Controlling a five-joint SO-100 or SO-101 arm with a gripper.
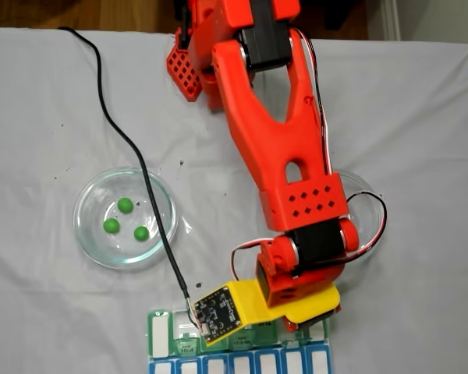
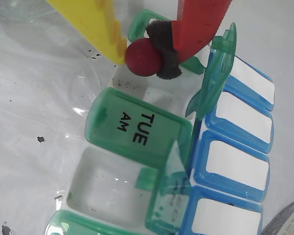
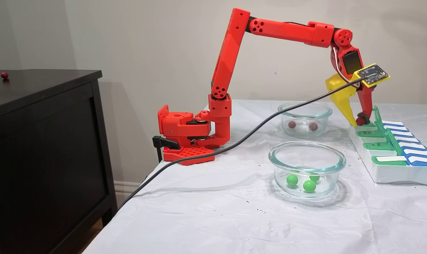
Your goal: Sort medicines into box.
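Claw (image 2: 146, 58) closed on a dark red ball (image 2: 143, 57), pinched between the yellow finger (image 2: 95, 24) and the black pad of the red finger (image 2: 198, 24). Ball held just above an open white compartment at the far end of the pill organizer (image 2: 132, 127), beside the shut green lid marked TUE AM (image 2: 135, 128). Next compartment along open too, its green lid standing upright. Blue row of lids (image 2: 237, 142) to the right in the wrist view, all shut.

In a fixed view from the side, claw (image 3: 359, 121) poised over the far end of the organizer (image 3: 393, 173), which lies at the right edge of the white-covered worktop (image 3: 217, 211). Two dark red balls (image 3: 292, 124) in the far glass dish (image 3: 305, 118); three green balls (image 3: 291, 180) in the near glass dish (image 3: 307, 169). One more dark red ball (image 3: 4, 74) on the black cabinet (image 3: 40, 141) at far left. Black cable (image 3: 234, 144) trailing from the wrist camera board across the worktop.
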